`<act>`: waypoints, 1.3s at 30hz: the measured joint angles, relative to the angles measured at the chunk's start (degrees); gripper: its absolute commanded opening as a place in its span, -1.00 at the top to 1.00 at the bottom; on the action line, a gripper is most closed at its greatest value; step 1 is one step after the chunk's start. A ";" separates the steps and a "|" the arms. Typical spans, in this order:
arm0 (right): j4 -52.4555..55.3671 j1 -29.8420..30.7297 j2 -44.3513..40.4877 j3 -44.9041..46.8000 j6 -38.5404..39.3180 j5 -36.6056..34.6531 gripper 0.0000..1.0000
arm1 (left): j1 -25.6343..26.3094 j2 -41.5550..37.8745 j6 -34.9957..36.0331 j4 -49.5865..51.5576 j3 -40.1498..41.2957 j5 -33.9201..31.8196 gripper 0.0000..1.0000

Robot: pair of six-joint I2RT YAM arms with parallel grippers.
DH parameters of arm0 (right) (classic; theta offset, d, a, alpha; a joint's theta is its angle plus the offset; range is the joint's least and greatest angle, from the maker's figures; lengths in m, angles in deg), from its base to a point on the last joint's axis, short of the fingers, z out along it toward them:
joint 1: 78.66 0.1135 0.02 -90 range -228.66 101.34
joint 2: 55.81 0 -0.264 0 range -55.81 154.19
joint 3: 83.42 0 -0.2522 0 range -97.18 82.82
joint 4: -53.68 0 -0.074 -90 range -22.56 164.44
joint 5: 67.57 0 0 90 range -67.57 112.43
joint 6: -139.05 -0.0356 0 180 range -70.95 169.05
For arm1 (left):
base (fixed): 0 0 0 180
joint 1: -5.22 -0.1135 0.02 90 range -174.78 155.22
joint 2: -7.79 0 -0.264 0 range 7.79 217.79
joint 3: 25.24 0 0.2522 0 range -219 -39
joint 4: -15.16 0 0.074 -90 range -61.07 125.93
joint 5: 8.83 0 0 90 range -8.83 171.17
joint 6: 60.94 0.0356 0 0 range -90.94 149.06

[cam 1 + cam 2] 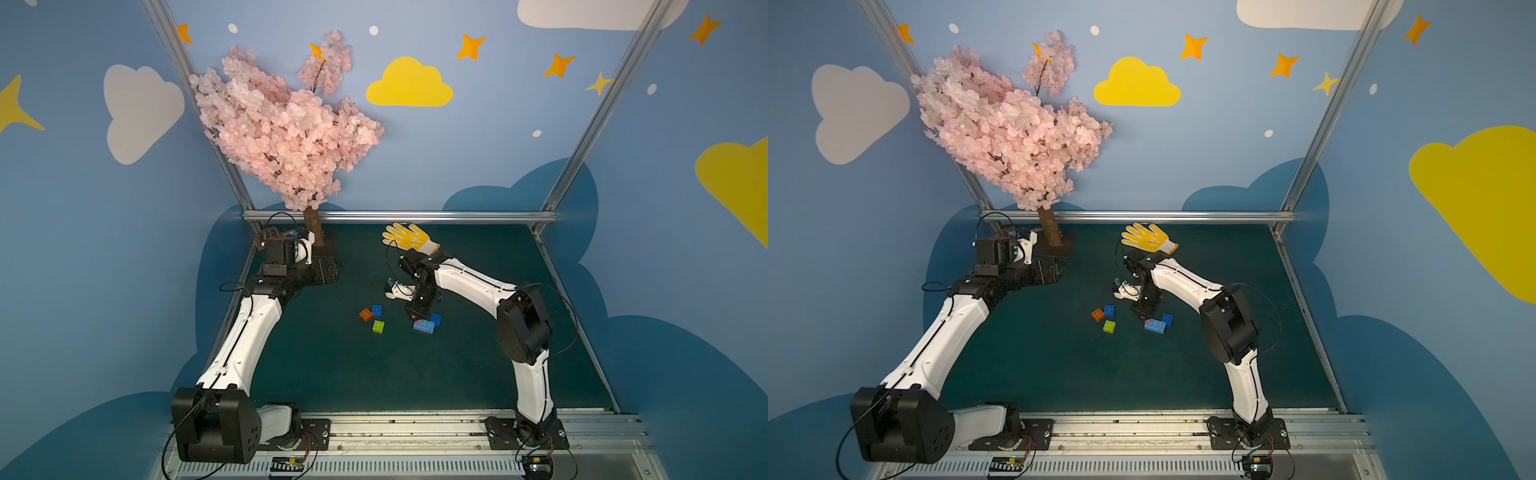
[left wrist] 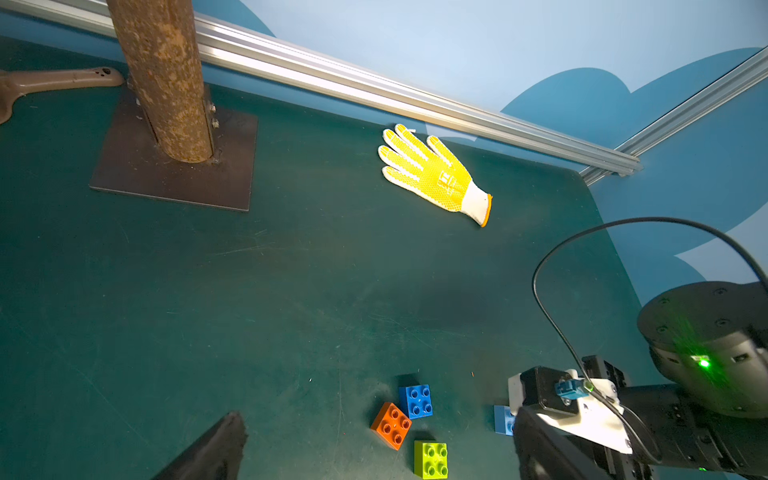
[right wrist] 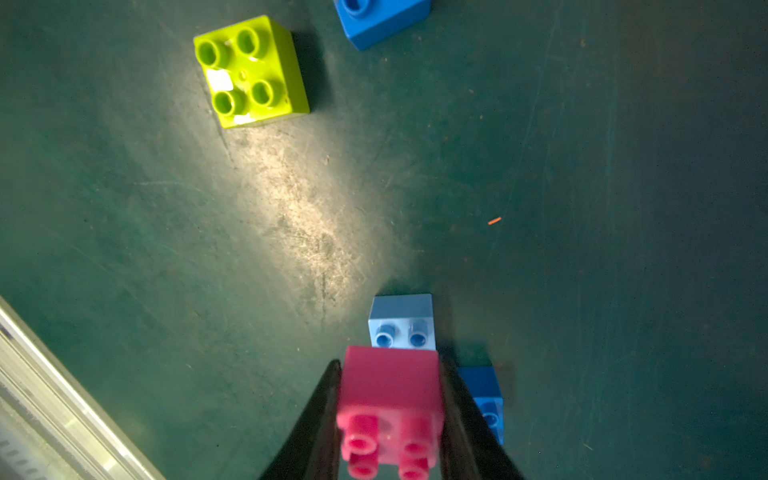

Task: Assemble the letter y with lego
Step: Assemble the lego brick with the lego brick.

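Item 1: right gripper (image 3: 388, 376), jaws clamped on the pink brick (image 3: 390, 399). Beneath it I see the light blue long brick (image 3: 401, 320); seated or just above, I cannot tell. A dark blue brick (image 3: 484, 395) lies just beside that.
Item 2: lime green brick (image 1: 378, 326), orange brick (image 1: 365, 314) and second dark blue brick (image 1: 377, 309), clustered loose near the right gripper's left side.
Item 3: left gripper (image 1: 328, 270), jaws wide, well apart beside the tree trunk (image 1: 311, 226).

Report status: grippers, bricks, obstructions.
Left gripper open, parked by tree trunk. Right gripper shut on pink brick, over end of light blue brick. Orange brick, green brick, dark blue bricks loose. Yellow glove far off, not blocking.
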 measured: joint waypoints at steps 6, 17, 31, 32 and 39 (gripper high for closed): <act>0.59 0.35 1.42 0.00 0.52 -0.04 1.00 | 0.00 0.00 0.00 0.02 0.00 -0.50 -1.00; 0.57 0.70 1.90 0.00 0.61 -0.42 1.00 | 0.00 0.00 0.00 0.04 0.00 -1.51 -1.00; -0.70 1.18 2.86 0.52 1.29 -2.69 1.00 | 0.00 -0.02 0.00 0.04 0.00 -2.29 -1.00; -0.76 1.18 2.86 0.52 1.40 -2.84 1.00 | 0.00 -0.02 0.00 0.04 0.00 -2.32 -1.00; -1.33 1.18 2.97 0.52 1.90 -3.69 1.00 | 0.00 -0.02 0.00 0.04 0.00 -2.40 -1.00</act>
